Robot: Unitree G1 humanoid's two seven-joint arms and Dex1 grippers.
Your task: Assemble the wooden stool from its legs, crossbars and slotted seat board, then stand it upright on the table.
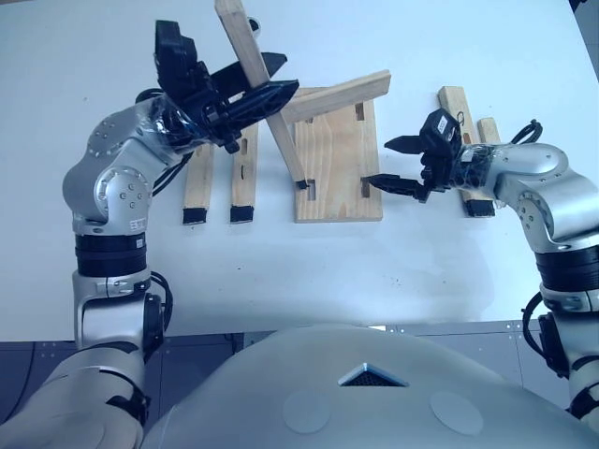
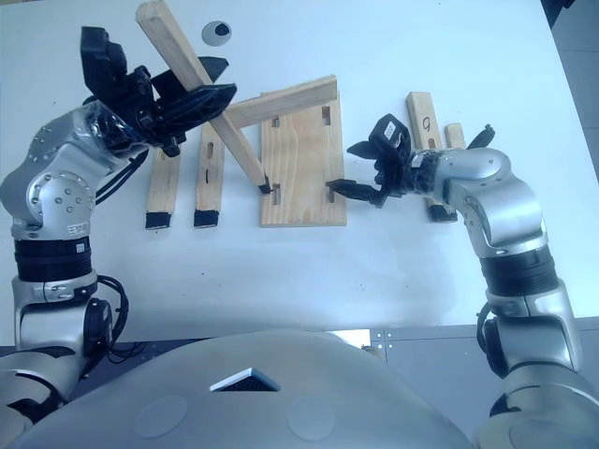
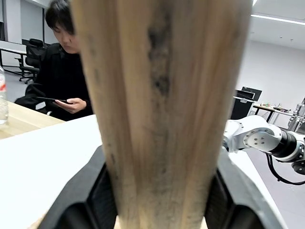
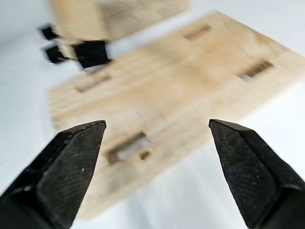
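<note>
Left eye view has the slotted seat board (image 1: pixel 337 159) lying flat at the middle of the white desk (image 1: pixel 421 271), its long axis running from the near side to the far side, with four slots cut in its face. The left gripper (image 1: pixel 271 82) is clenched around a wooden leg (image 1: pixel 285 140) partway along its length. That leg stands steeply tilted: its black-capped lower end (image 1: pixel 302 184) meets the board at the near-left slot, and its upper end points up and away toward the far left. Whether the cap sits inside the slot cannot be told. In the left wrist view the same leg (image 3: pixel 162 95) rises between the dark fingers (image 3: pixel 95 195). A second bar (image 1: pixel 346 92), joined to the held leg, juts slantwise in the air over the board's far part, its right end raised toward the far-right corner. Left of the board, two more legs (image 1: pixel 199 182) (image 1: pixel 244 173) lie side by side on the desk, long axes near to far, black caps at the near ends. The right gripper (image 1: pixel 379 161) hangs spread wide and grasping nothing, just beside the board's right edge by the near-right slot; the right wrist view shows its tips apart above the board (image 4: pixel 190 81). Beyond it, two further pieces (image 1: pixel 456 103) (image 1: pixel 489 129) lie near to far on the desk.
</note>
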